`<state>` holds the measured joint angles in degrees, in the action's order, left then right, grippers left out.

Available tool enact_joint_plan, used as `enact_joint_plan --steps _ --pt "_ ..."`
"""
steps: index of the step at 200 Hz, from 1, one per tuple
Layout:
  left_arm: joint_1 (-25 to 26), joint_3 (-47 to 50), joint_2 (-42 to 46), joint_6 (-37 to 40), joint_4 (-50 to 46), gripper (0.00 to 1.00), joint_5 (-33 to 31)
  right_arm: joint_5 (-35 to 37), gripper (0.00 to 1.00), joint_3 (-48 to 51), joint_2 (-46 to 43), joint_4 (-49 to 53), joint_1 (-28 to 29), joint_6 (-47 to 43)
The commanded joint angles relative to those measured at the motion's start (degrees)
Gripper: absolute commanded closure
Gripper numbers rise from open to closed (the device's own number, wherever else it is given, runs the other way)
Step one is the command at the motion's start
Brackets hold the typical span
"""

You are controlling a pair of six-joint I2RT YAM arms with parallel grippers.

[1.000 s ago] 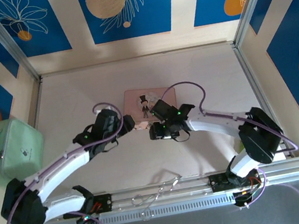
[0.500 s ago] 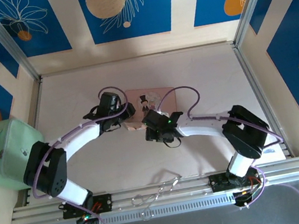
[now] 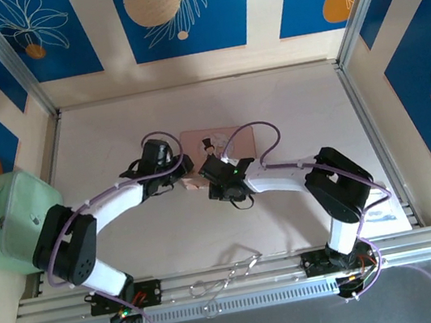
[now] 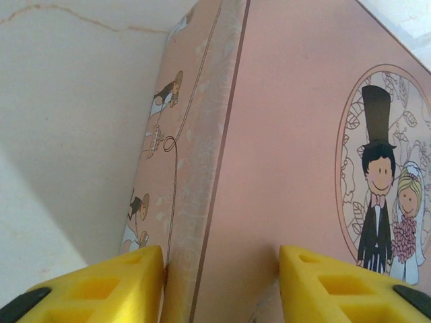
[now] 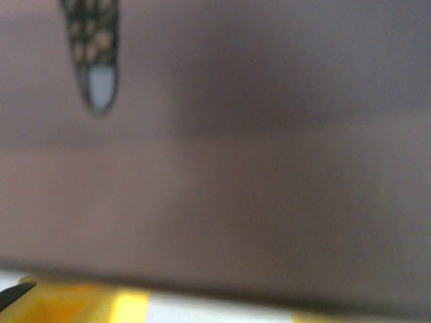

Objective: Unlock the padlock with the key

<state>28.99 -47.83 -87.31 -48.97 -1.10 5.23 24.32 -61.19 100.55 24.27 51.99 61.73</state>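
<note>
My left claw [image 4: 222, 289] stands about half open, and in its wrist view the yellow fingers [image 4: 101, 286] sit at the bottom of the frame with an edge of the pink tin [image 3: 232, 136] between them: one beside the tin's side wall, the other over the lid near the cartoon couple. From above, the tin lies at the middle of the pale surface [image 3: 271, 95], its long axis running left to right across the frame. Both my arms meet at its lower left corner. My right claw [image 3: 210, 180] is pressed so close to something pinkish brown that its own wrist view is a blur with a yellow sliver along the bottom, so I cannot tell whether it is wide or narrow, or holding anything. I cannot tell where the padlock sits, nor the key. My guess is that they are hidden at that same corner, under my wrists, about equally near to either arm. The top view gives me the layout of arms and tin, while the left wrist view gives me the tin's edge and print up close.
</note>
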Motion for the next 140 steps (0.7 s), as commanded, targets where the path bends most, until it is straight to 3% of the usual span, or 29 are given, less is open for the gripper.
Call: enact_joint_plan --steps 1,99,140 --pt "-0.08 3.86 2.75 -2.09 -0.48 0.53 2.21 2.56 0.46 -1.64 1.01 1.22 -0.26 -1.06" --pt "0.19 7.82 6.25 -1.65 -1.46 0.53 2.06 4.43 0.44 -5.41 3.24 4.56 -0.21 -8.11" --pt "0.19 8.27 6.71 -1.65 -1.92 0.54 2.15 3.51 0.53 -5.60 3.69 4.93 -1.38 -8.67"
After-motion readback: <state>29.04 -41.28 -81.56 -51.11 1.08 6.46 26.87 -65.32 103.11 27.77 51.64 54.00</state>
